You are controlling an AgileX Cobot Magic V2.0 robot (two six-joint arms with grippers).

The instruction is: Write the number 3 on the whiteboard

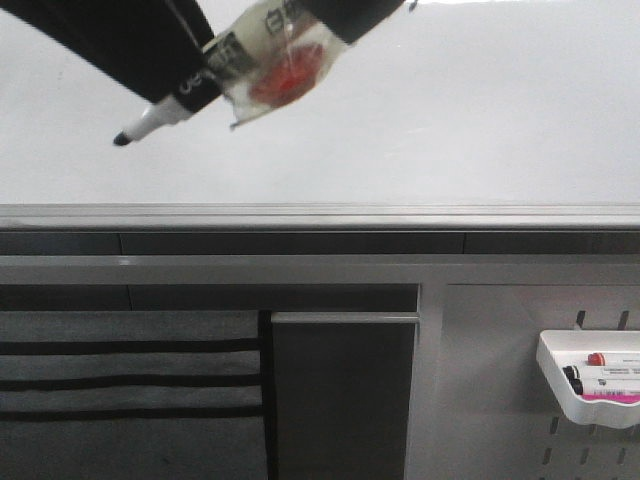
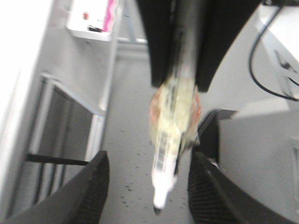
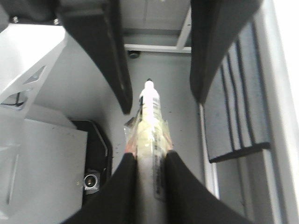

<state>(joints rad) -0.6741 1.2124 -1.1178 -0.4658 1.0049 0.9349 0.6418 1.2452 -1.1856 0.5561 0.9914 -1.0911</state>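
Marker, white-barrelled with a tape wrap, sits clamped between the right gripper fingers, long axis slanting down-left in the front view, tip just off the glossy white whiteboard behind it. Left gripper spreads wide around the barrel, holding nothing. No number 3 visible on the board yet.

Front view: both arms are running off the edge at 12 o'clock. Marker barrel is hiding behind tape. Left wrist view is blurring; marker print unreadable.
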